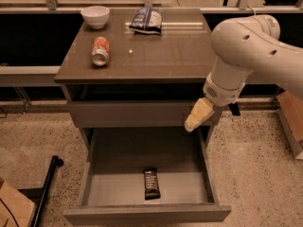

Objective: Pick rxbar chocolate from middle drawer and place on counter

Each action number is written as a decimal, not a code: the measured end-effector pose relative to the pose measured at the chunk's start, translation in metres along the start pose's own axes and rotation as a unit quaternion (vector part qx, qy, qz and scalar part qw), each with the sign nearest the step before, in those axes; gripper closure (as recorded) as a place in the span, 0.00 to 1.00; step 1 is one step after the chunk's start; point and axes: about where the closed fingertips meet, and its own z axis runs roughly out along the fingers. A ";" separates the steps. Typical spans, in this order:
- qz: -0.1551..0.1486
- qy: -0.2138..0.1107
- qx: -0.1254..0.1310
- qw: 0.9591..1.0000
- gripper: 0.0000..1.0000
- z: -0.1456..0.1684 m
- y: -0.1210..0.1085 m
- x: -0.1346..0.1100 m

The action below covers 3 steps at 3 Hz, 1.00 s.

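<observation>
The rxbar chocolate (pixel 151 183), a small black bar with a pale label at its far end, lies flat on the grey floor near the front of the open middle drawer (pixel 147 213). My gripper (pixel 196 116) hangs from the white arm at the right, above the drawer's right rear corner and in front of the closed drawer above. It is well above and to the right of the bar. The counter (pixel 161 56) is the glossy grey-brown top of the cabinet.
On the counter lie a tipped orange can (pixel 100 51), a white bowl (pixel 95 16) at the back left and a blue-white chip bag (pixel 146 20) at the back. A black pole (pixel 46 194) lies on the speckled floor at the left. A cardboard box (pixel 291 119) stands at the right.
</observation>
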 end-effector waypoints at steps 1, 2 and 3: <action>0.038 0.011 -0.027 0.999 0.00 0.023 0.001 0.002; 0.099 0.034 -0.053 0.993 0.00 0.061 0.002 0.004; 0.145 0.057 -0.079 0.985 0.00 0.095 0.011 0.004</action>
